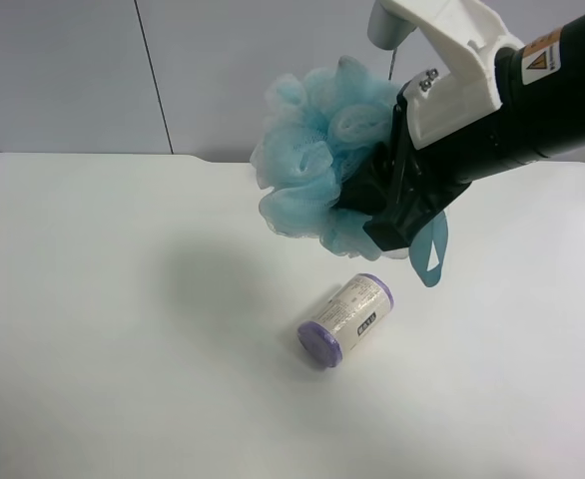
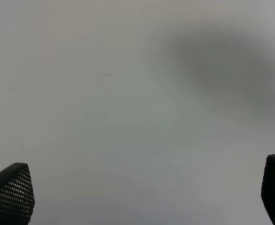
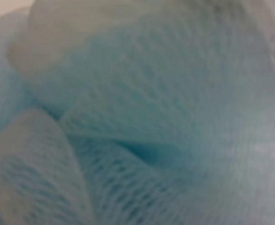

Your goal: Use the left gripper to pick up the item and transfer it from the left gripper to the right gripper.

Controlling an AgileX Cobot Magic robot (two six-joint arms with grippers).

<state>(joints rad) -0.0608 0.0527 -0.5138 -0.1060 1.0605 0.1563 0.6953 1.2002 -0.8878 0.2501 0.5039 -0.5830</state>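
The light blue mesh bath pouf (image 1: 312, 160) is held in the air above the white table (image 1: 93, 299). My right gripper (image 1: 384, 200), on the black arm with the white housing, comes in from the exterior high view's upper right and is shut on the pouf's right side. The pouf's blue loop (image 1: 432, 254) hangs below the fingers. In the right wrist view the pouf (image 3: 165, 117) fills the picture and hides the fingers. My left gripper (image 2: 142, 192) shows only in the left wrist view. It is open and empty over bare table, its two black fingertips (image 2: 11, 192) wide apart.
A purple-capped cylindrical bottle (image 1: 347, 319) lies on its side on the table, below the held pouf. A grey wall (image 1: 73, 70) stands behind the table's far edge.
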